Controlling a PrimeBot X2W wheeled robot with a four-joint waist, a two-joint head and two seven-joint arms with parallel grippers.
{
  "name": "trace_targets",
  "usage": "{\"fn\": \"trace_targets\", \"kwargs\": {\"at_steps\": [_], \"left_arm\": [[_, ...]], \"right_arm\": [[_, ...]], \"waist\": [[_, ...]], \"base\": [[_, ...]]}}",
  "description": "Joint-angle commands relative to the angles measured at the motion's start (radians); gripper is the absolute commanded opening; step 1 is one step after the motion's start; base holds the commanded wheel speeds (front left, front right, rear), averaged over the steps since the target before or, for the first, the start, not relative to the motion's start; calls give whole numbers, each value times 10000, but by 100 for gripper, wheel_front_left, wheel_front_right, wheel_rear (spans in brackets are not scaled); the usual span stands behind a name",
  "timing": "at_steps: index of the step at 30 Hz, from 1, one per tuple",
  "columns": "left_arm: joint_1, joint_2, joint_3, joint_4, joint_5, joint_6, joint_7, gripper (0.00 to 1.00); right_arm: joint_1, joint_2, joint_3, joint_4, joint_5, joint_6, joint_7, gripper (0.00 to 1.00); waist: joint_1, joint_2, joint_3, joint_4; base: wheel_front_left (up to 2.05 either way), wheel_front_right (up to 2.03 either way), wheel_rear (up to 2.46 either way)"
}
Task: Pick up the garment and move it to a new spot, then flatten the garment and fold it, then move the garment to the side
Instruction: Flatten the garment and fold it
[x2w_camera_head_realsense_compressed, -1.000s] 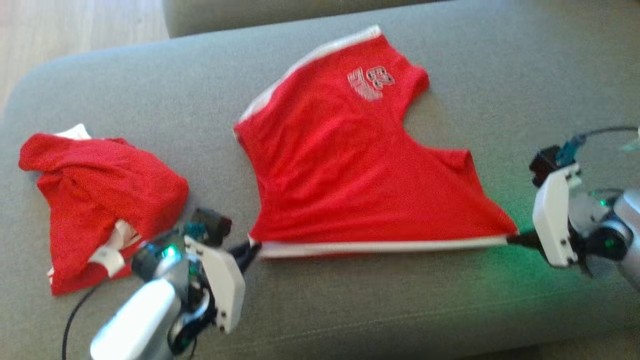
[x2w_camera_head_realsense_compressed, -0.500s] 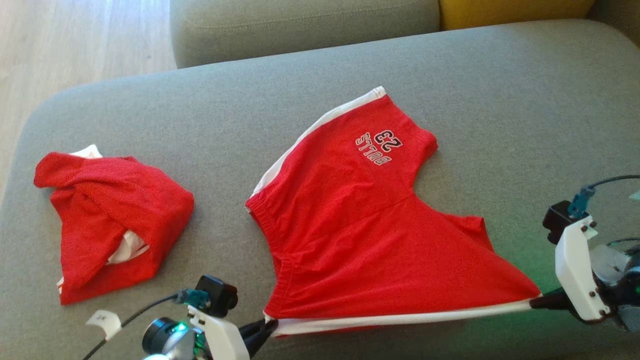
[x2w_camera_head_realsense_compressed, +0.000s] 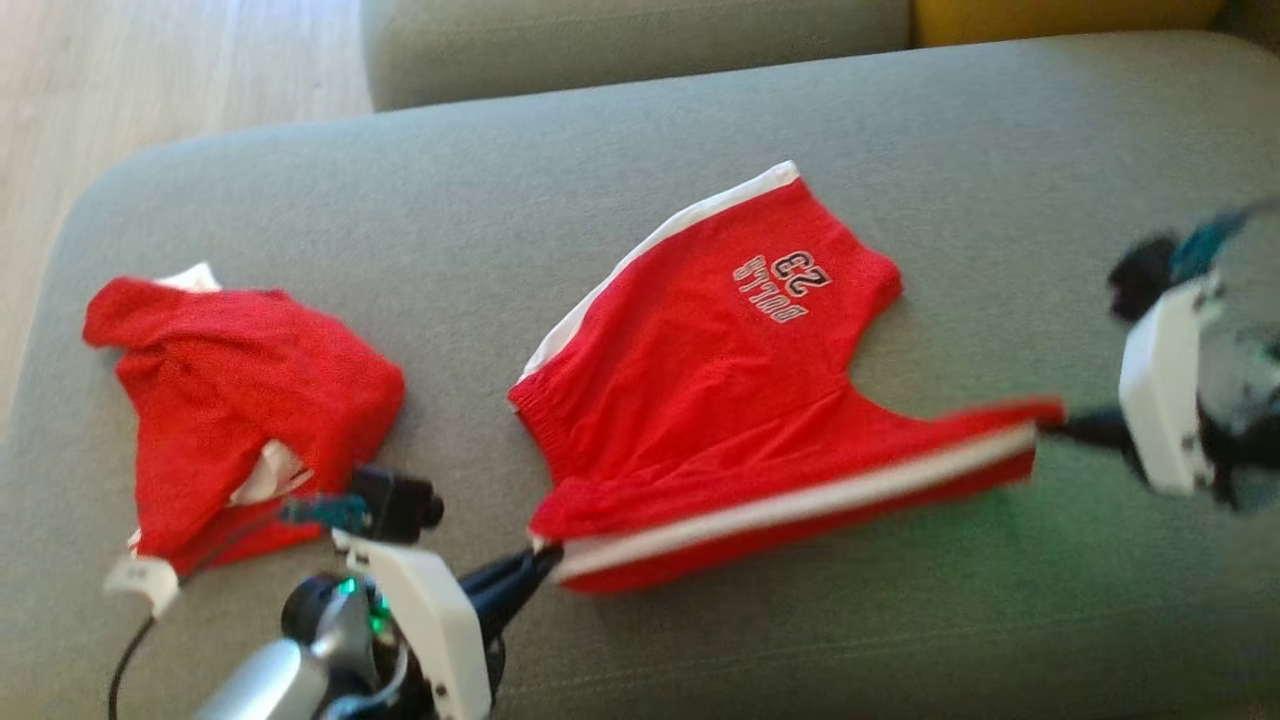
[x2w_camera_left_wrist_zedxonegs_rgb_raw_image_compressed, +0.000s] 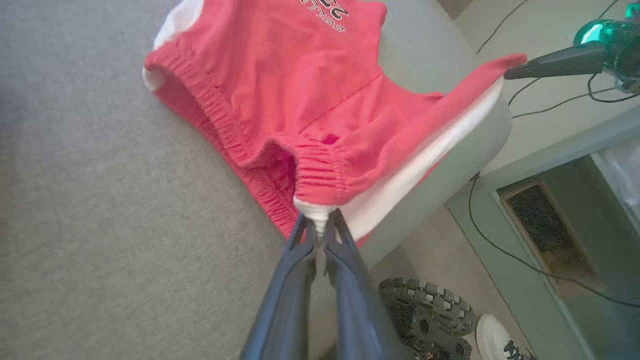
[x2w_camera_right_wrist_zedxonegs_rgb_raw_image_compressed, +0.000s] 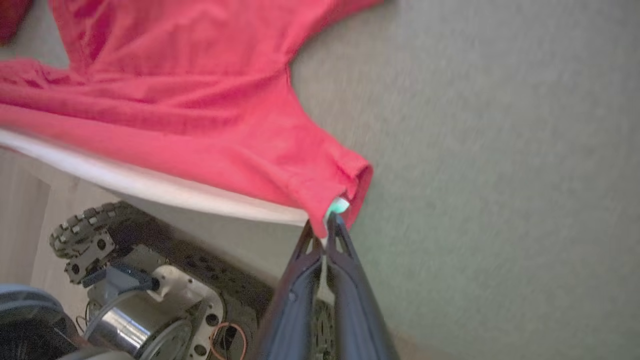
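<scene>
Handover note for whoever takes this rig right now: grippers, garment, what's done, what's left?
Grippers: the left gripper is shut on the waistband corner of the shorts; the right gripper is shut on the leg-hem corner.
Things: shorts spread on the grey cushion, striped near edge raised between the grippers. A crumpled red garment lies apart, at the left.
Done, apparently: placed, flattened.
Left: finish the fold, move aside.

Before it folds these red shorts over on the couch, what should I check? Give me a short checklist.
1. Left gripper shut on the shorts' waistband corner: ok.
2. Right gripper shut on the leg-hem corner: ok.
3. White stripe edge taut between them: ok.
4. Far leg lying flat on the couch: ok.
5. Crumpled red garment apart from the shorts: ok.
6. Layers pinched evenly: cannot tell.
</scene>
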Motion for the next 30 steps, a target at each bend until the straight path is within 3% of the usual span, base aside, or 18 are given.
{"fn": "trace_targets", "kwargs": {"at_steps": [1, 15, 22, 30], "left_arm": [[-722, 107, 568, -445, -112, 37, 29, 0], [-2398, -950, 865, -93, -736, -26, 67, 0], [-3263, -1585, 772, 526, -604, -211, -331, 0], [-3721, -1832, 829, 1157, -422, -255, -767, 0]], "right_arm": [[-408, -99, -336, -112, -136, -6, -74, 0], [-2455, 1480, -1793, 1252, -1471, -6, -545, 0], [-3330, 1789, -2103, 2054, -1893, -6, -922, 0], [-3791, 1977, -1999, 2790, -2214, -6, -1531, 0]], "waist": [[-1, 0, 181, 183], [-1, 0, 1862, 1320], [-1, 0, 2523, 1783], [-1, 0, 2864, 2030]], "base": [[0, 0, 0], [0, 0, 0], [0, 0, 0], [0, 0, 0]]}}
